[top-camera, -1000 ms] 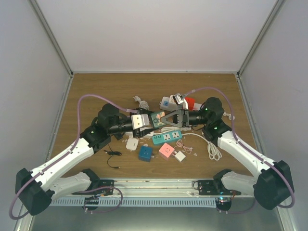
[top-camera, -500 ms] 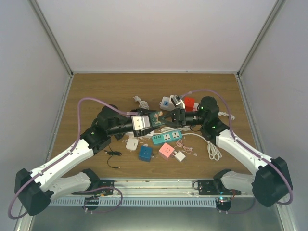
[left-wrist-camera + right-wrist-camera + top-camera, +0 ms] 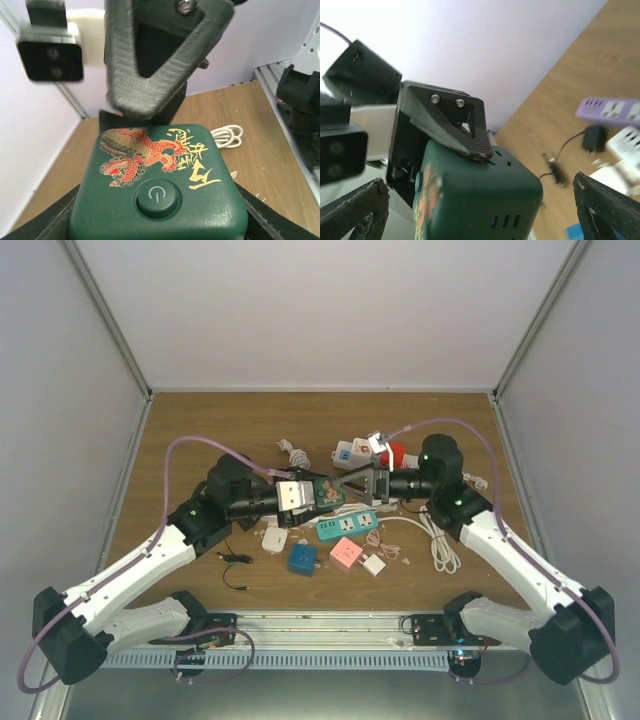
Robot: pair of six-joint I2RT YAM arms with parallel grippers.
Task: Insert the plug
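Top external: my L pincer point(image 3: 305, 495) is clenched on the green socket cube point(image 3: 327, 491) and holds it raised over the table point(image 3: 200, 430), mid-scene. My R pincer point(image 3: 352, 485) faces it from the right, released, fingers spread wide w/ the cube's right end between them. Its tips are at the cube's right end; can't tell if they touch.

L wrist: the cube fills the lower frame, w/ its dragon print point(image 3: 135, 155) and round power button point(image 3: 157, 198) facing up. My own fingers point(image 3: 40, 220) flank it at the btm corners. One grey finger of the R pincer hangs over the cube's far edge.

R wrist: the cube's slotted face points at the cam, w/ an L finger point(image 3: 445, 125) pressed on top. My R fingers sit far apart at the btm corners.

On the table below are a teal power strip point(image 3: 347, 526), a blue cube point(image 3: 302, 559), a pink adapter point(image 3: 346, 553) and a white cable coil point(image 3: 440, 545).
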